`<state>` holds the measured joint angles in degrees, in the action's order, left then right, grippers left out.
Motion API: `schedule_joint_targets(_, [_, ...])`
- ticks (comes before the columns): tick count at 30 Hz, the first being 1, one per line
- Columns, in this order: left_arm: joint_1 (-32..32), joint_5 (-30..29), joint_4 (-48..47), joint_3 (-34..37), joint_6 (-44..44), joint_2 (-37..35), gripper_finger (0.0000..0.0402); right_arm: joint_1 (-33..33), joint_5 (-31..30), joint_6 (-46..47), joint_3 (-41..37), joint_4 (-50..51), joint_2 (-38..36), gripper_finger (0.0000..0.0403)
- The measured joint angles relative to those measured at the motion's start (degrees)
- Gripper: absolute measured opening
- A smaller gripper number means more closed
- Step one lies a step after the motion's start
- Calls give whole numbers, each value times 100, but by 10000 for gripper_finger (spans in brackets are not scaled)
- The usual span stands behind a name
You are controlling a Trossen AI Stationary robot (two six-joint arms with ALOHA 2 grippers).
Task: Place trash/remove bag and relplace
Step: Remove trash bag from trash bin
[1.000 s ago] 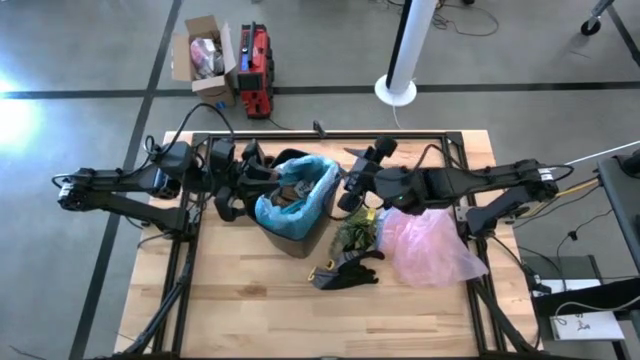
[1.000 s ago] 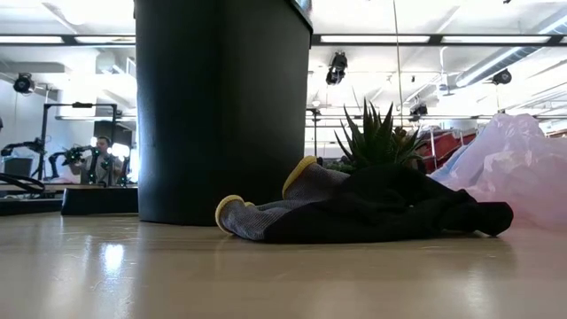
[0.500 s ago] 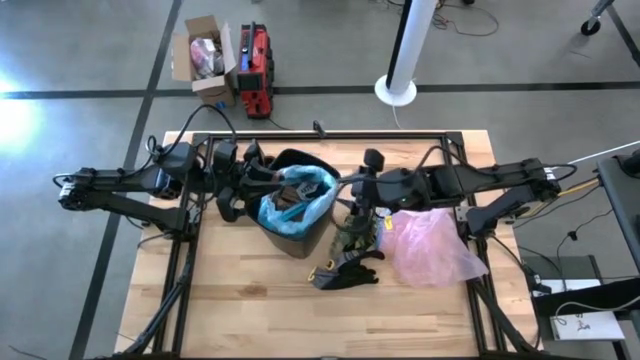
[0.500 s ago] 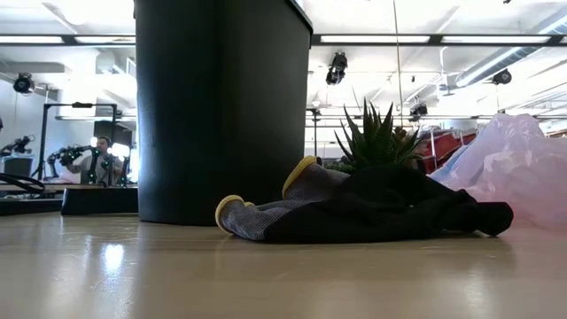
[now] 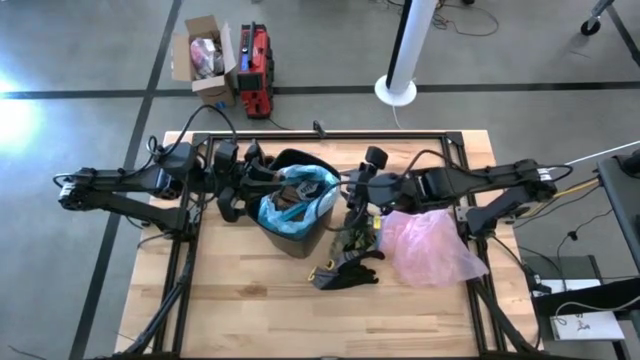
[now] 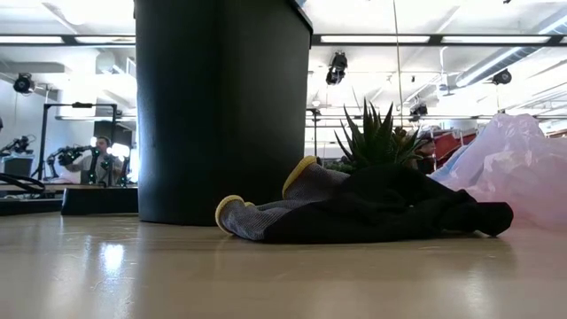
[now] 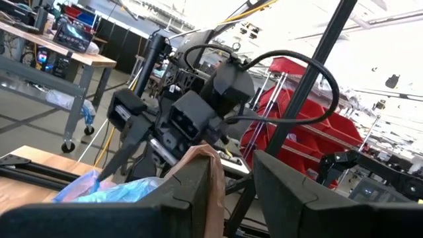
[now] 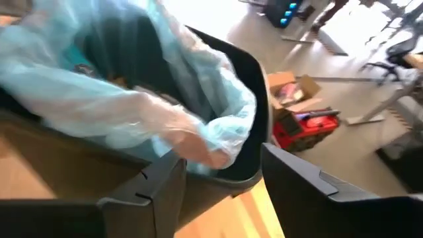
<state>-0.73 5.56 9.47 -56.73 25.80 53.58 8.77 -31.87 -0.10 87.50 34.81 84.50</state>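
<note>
— Changed since a second ago?
— Right gripper (image 5: 357, 193) pulled back off the bag's (image 5: 300, 198) rim; bag now slumped inward, far rim of the bin (image 5: 296, 240) bare.
— Textures?
— Thin, crinkly teal film; crumpled brown paper (image 5: 289, 196) inside; smooth black bin on the wooden table (image 5: 250, 300).
— Grippers?
— Left gripper (image 5: 253, 180) pinching bag and brown paper at the bin's left rim. Right one spread, holding nothing.
</note>
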Motion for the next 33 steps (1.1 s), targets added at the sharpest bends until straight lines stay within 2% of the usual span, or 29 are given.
schedule_joint_targets(4, [0, 0, 22, 0, 4, 9, 97, -57, -121, -260, -9, 67, 123, 146])
schedule_joint_targets(11, [-2, 0, 41, 0, 22, 9, 97, -38, -124, -989, 267, 48, 37, 12])
schedule_joint_targets(21, [-2, 0, 42, 0, 22, 28, 97, -41, -120, -1996, 1115, 364, -3, 6])
schedule_joint_targets(28, [-2, 0, 36, 0, 20, 28, 97, -41, 21, -1381, 1182, 1014, -10, 14])
schedule_joint_targets(33, [-2, 1, 37, 0, -19, 35, 97, -38, 531, -769, 1061, 1130, -8, 57])
